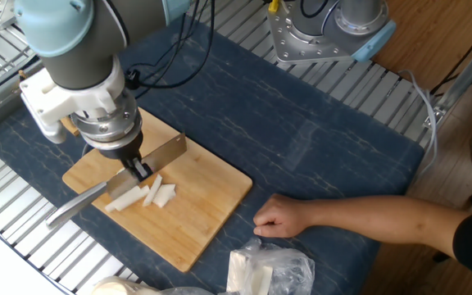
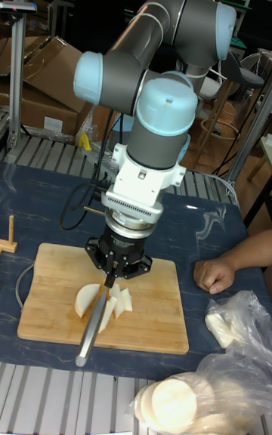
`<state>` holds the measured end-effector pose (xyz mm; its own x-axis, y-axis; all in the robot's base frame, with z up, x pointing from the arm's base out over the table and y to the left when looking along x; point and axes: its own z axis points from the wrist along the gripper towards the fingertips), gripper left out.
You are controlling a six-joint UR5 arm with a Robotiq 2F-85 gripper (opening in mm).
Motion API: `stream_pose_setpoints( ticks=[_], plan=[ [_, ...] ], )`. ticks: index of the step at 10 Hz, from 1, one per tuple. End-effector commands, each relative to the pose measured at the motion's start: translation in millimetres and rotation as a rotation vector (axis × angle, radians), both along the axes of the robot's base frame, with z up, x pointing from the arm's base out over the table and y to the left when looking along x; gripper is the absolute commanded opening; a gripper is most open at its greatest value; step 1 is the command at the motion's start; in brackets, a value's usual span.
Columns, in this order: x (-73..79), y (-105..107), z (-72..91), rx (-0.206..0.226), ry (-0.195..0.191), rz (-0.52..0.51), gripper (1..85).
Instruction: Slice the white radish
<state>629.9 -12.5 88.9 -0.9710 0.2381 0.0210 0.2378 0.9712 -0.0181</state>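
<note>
Slicing was midway. Nearest on the pale bamboo cutting board [image 1: 211,192] lay the white radish [image 1: 142,195]: matte cream sticks plus an uncut wedge. Above them the gripper [image 1: 138,168] pinched a steel knife [image 1: 117,176], fingers narrow around it. The next stroke likely needed the blade shifted onto the wedge. Beyond the board's right edge rested a person's fist [image 1: 279,219].

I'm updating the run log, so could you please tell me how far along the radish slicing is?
Partly done. Several cut sticks and wedges of the white radish already lie on the cutting board. In hand: the claw is shut on the knife, its blade over the pieces. Left: in the tall fixed view a bigger rounded chunk beside the blade looks uncut.
</note>
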Motion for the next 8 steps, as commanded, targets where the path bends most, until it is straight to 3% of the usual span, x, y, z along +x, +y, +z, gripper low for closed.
stream_pose_setpoints(
  ticks=[1,3,8],
  plan=[
    [-7.6,-5.5,12.2,-0.009,0.020,0.019,1.0],
    [-14.5,-12.1,18.8,-0.018,0.023,0.019,1.0],
    [-15.4,-27.4,9.2,-0.011,0.006,-0.039,1.0]
  ],
)
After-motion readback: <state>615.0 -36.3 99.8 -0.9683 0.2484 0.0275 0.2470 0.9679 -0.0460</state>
